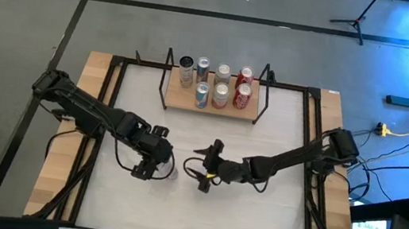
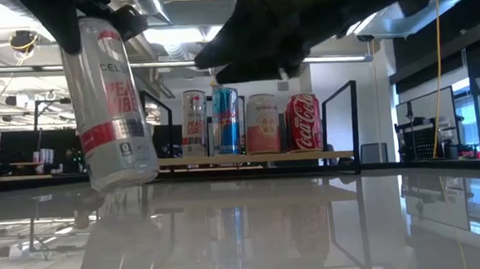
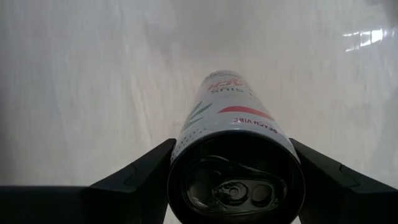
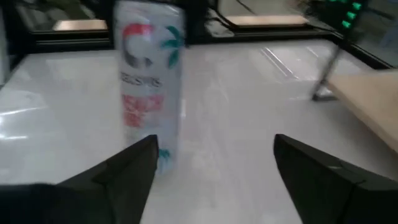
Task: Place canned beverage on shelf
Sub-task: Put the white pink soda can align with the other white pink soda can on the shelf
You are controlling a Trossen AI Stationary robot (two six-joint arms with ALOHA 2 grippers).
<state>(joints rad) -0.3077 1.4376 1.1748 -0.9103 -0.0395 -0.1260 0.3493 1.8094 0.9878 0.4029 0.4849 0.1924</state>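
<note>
Left end effector point(image 3: 233, 180) around can point(image 3: 233, 134)

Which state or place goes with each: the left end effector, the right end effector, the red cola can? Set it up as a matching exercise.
1. left end effector
2. right end effector
3. red cola can

a. open, holding nothing
b. standing on the shelf
c. shut on the white can, off the table

Pairs: 1-c, 2-a, 3-b

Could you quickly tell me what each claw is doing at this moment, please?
Left claw: shut on the white Celsius can, lifted off the table.
Right claw: open, holding nothing, facing that can.
</note>
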